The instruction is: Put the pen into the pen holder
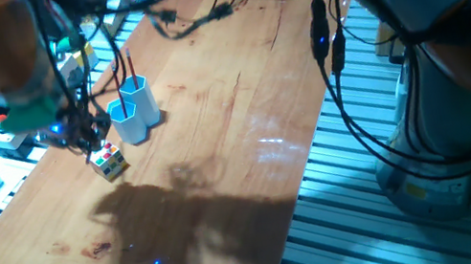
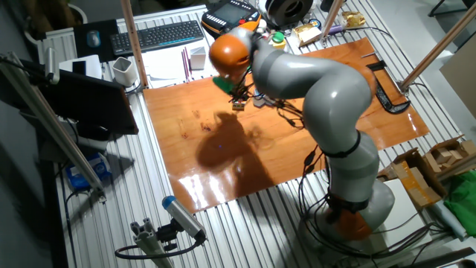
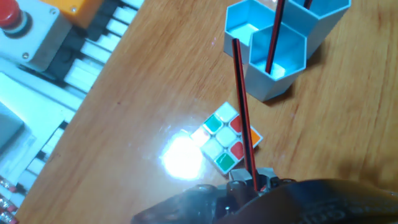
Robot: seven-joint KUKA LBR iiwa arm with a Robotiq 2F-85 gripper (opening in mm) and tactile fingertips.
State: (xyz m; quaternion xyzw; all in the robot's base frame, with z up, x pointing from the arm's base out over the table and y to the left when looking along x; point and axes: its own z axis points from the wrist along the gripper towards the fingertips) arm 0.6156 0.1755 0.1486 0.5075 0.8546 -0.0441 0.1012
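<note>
The pen (image 3: 241,106) is a thin red stick held at its lower end in the claw (image 3: 252,182). In the hand view its long axis runs from the claw at the bottom of the frame up to the pen holder (image 3: 281,46), leaning slightly left toward the top. Its free end points at the near rim of the holder and appears just outside that rim; whether tip and wall touch cannot be told. The pen is off the table (image 3: 155,81), above the cube (image 3: 225,138).

The claw's fingers are closed on the pen shaft. The contact is partly hidden by the dark claw body at the bottom edge of the hand view.

The holder is light blue, made of three joined hexagonal tubes that stand upright on the table. A second pen (image 3: 275,36) stands inside the nearest tube, leaning a little. A further red stick shows at the top edge in the farthest tube.

The cube, with white, green, red and orange faces, lies on the table just beside the holder, between holder and claw. A bright glare spot sits on the wood to its left.

In one fixed view the holder (image 1: 134,107) stands near the table's left edge, with the cube (image 1: 109,161) just in front of it and the claw (image 1: 80,130) to its left.
</note>
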